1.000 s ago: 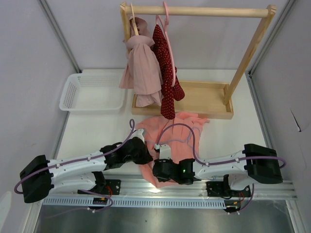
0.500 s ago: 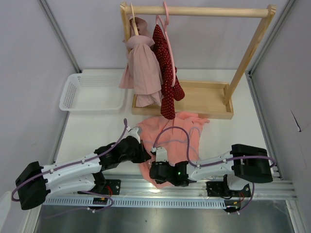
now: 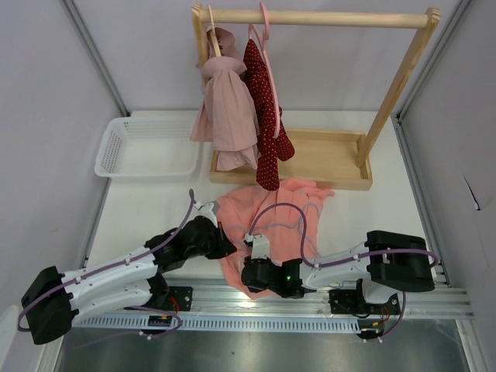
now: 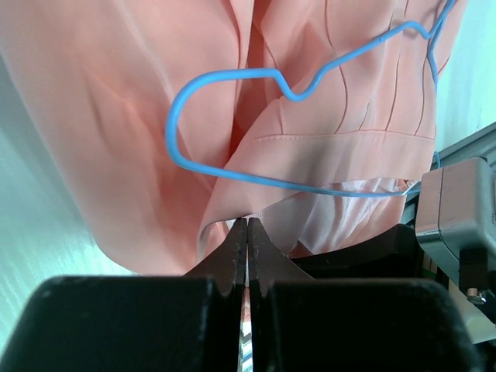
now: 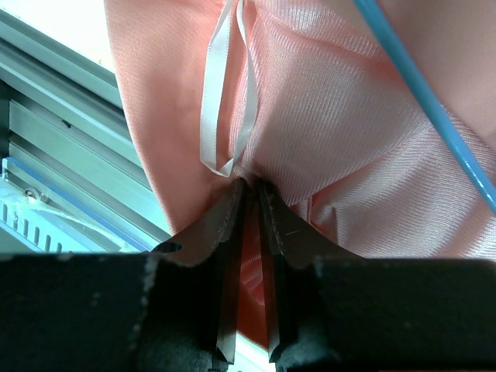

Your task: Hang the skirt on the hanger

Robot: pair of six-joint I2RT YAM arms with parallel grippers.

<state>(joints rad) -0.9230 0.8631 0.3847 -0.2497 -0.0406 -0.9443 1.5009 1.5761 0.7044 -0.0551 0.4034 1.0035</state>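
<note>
The skirt (image 3: 249,211) lies crumpled on the bench (image 3: 147,213), low in the middle of the top view, between the two arms and in front of the wooden rack (image 3: 318,17). The hanger (image 4: 232,74) rests on top of it. In the left wrist view its long axis runs from a rounded shoulder end at left centre to the upper right corner. That rounded end sits just above the left gripper (image 4: 246,226) in the frame.

The left gripper's fingers are pressed together, with their tips at a folded edge of cloth. We cannot tell whether any fabric is caught between them. The right gripper (image 5: 249,190) is clamped on a pinch of skirt right beside a pale ribbon loop (image 5: 210,124). In its view the hanger (image 5: 426,105) crosses only the upper right corner, well off from the fingertips.

We judge the left arm to be the nearer one to the wire. The next move depends on bringing the pinched edge over that rounded end.
</note>
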